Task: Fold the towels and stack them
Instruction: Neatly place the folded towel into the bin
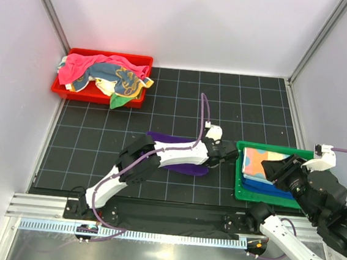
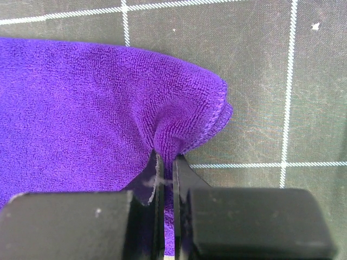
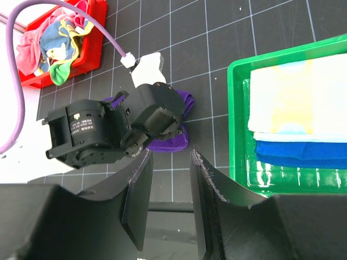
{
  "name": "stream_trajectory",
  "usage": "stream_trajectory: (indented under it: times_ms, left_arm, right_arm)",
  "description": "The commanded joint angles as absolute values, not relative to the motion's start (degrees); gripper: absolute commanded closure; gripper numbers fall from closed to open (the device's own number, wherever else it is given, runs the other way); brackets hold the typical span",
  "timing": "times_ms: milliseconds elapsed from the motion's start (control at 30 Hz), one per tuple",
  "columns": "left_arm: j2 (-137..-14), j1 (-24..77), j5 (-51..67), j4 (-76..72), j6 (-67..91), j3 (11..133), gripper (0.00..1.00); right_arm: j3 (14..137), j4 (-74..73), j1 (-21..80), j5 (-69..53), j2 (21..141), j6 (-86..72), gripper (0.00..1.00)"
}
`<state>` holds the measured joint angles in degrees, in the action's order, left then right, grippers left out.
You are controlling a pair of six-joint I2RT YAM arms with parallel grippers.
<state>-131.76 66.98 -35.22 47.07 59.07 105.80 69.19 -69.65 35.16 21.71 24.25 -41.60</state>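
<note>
Left wrist view had the left gripper [image 2: 165, 161] pinched tight on the puckered middle of one edge of the purple towel [image 2: 81, 108], jaws almost meeting through the cloth. That towel lay near the front edge of the table [image 1: 182, 100], just beside the green tray [image 1: 238, 180] with its folded towels [image 1: 262, 163]. Soft, light, floppy stuff by the look of it. It would likely drape and drag, so a hemmed edge looked the best hold. Right gripper [image 3: 169, 157] hung part-open, empty.
</note>
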Motion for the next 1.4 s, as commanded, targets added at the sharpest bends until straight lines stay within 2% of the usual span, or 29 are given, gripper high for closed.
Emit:
stream_trajectory:
  times_ms: [0, 433, 633, 1033, 1233, 1367]
  left_arm:
    - [-129.5, 66.7, -28.7, 41.4, 59.7, 104.9, 1.00]
    - [-122.0, 67.4, -18.7, 25.4, 66.2, 104.6, 1.00]
    - [-120.9, 68.3, -15.1, 19.8, 69.0, 106.0, 1.00]
    - [-130.9, 69.6, -5.7, 13.9, 73.6, 122.9, 1.00]
    - [-139.3, 69.3, -1.6, 13.5, 77.0, 136.1, 1.00]
    - [-144.1, 69.0, -0.2, 10.7, 79.6, 140.7, 1.00]
  right_arm:
    - [72.6, -70.3, 35.3, 22.6, 25.0, -40.1, 0.59]
    - [85.9, -80.7, 35.3, 26.3, 20.7, -39.1, 0.59]
    - [87.3, -82.9, 35.3, 25.6, 18.6, -38.3, 0.59]
    - [90.7, -85.3, 35.3, 23.5, 12.3, -36.7, 0.59]
    - [90.2, -84.6, 35.3, 23.2, 11.2, -35.6, 0.59]
    - [90.5, -84.6, 35.3, 22.9, 10.5, -35.4, 0.59]
